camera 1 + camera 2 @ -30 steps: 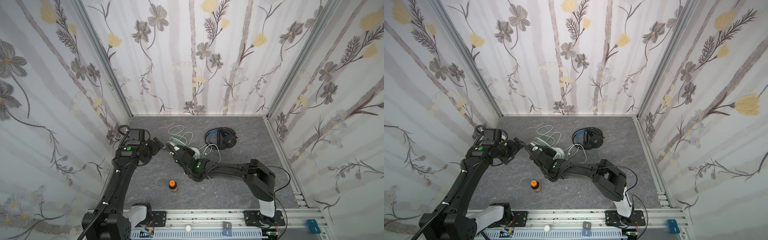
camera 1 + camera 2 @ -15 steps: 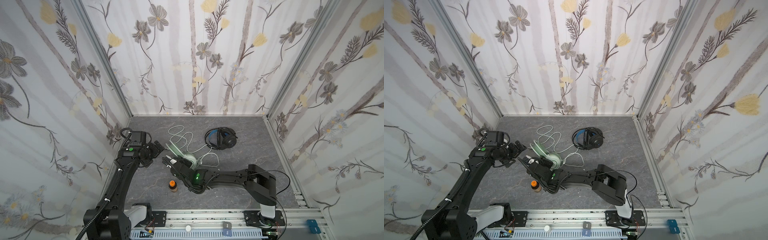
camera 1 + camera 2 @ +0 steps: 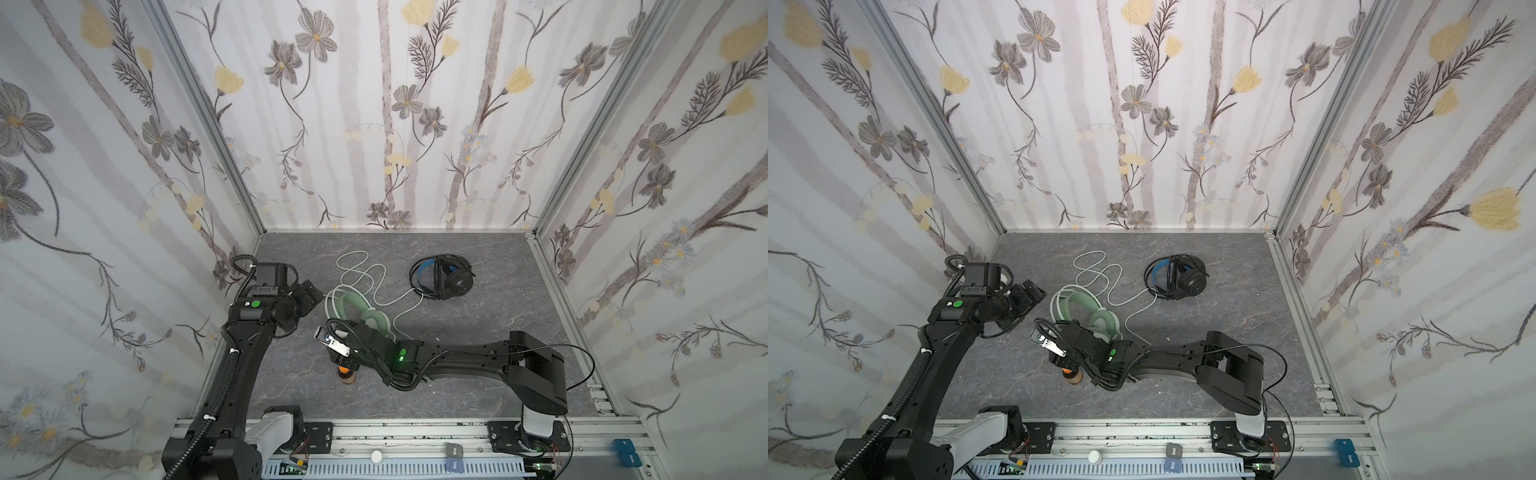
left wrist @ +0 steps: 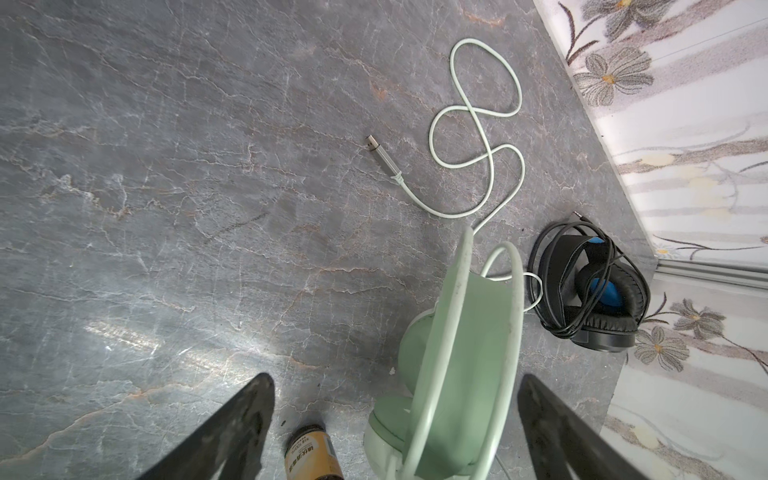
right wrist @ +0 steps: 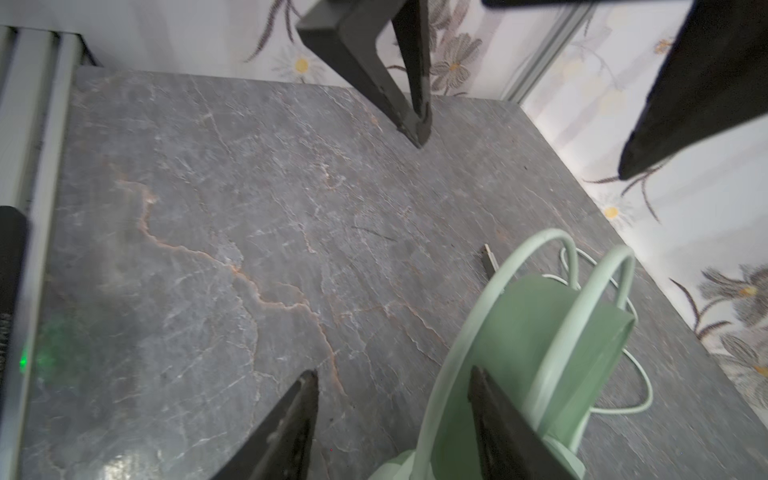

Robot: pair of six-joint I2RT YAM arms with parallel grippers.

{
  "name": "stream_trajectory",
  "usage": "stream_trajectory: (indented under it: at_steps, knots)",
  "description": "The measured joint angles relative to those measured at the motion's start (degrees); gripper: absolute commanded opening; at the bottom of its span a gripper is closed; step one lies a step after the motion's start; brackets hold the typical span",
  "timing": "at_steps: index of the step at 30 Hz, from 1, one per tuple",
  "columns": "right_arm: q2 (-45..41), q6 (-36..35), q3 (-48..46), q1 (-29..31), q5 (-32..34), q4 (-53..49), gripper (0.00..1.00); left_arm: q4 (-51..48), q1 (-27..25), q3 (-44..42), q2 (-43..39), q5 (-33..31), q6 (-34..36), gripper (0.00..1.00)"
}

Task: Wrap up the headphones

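Observation:
The mint-green headphones (image 3: 360, 309) (image 3: 1090, 313) sit left of the floor's middle, headband arching up. Their white cable (image 3: 362, 272) snakes toward the back and ends in a metal plug (image 4: 381, 154). The black headphones (image 3: 445, 277) (image 3: 1179, 277), blue inside the band, lie at the back right with their black cable coiled round them. My left gripper (image 4: 395, 390) hovers open just left of the green headband, holding nothing. My right gripper (image 5: 392, 380) is open beside the green ear cups, one finger (image 5: 494, 419) against a headband rail, gripping nothing.
A small orange bottle (image 3: 346, 375) (image 4: 311, 455) stands on the grey floor right under my right wrist. Flowered walls close in the left, back and right sides. An aluminium rail (image 3: 415, 432) runs along the front edge.
My right gripper has opened from shut and drawn back toward the front, over the orange bottle. The green headphones now rest free on the floor. My left gripper shifted slightly.

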Motion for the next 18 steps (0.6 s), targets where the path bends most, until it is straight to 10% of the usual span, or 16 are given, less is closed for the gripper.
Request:
stream_trajectory:
  at_steps: [18]
  knots:
    - [-12.5, 5.5, 7.0, -7.0, -17.8, -4.8, 0.88, -5.0, 0.2, 0.0, 7.2, -5.2, 5.6, 1.00]
